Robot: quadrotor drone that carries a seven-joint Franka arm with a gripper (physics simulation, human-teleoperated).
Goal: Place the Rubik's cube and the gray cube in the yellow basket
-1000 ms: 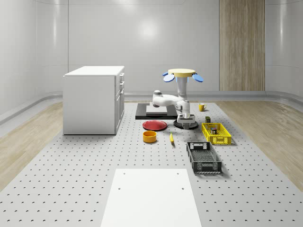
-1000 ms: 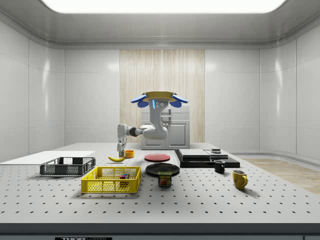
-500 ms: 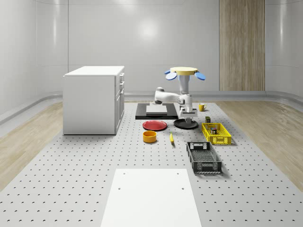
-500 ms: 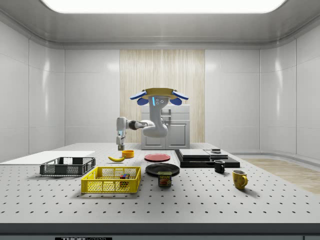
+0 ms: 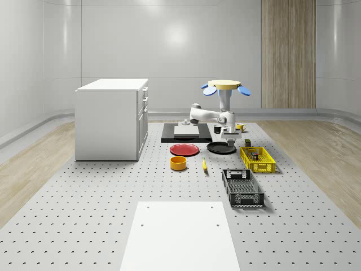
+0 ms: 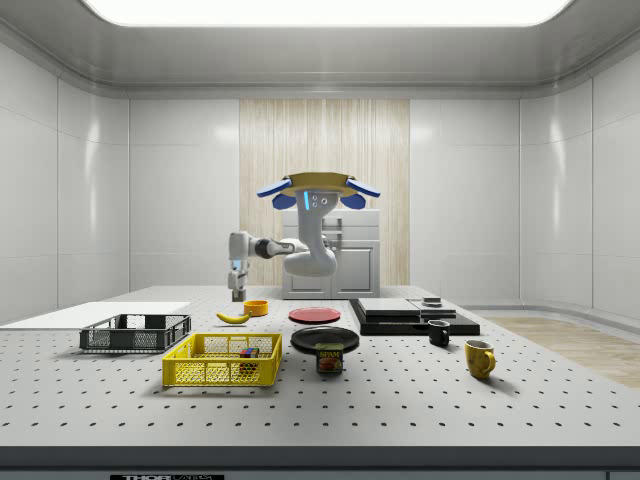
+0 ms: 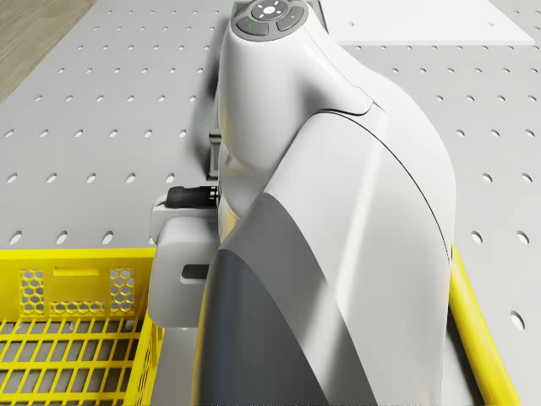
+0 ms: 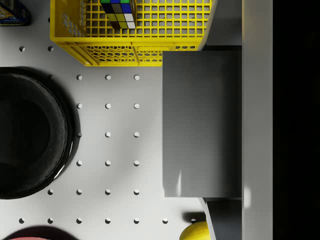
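Raised off the bench, pincer (image 5: 232,136) clamped on gray cube (image 8: 200,122), drone (image 5: 225,85) hovering over bench.
Yellow basket (image 5: 264,168) at four o'clock of pincer in whole-scene view.

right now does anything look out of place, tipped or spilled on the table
Nothing stands out. The Rubik's cube sits inside the upright yellow basket, the gripper holds the gray cube in the air beside the basket while the drone hovers, and the black plate lies flat.
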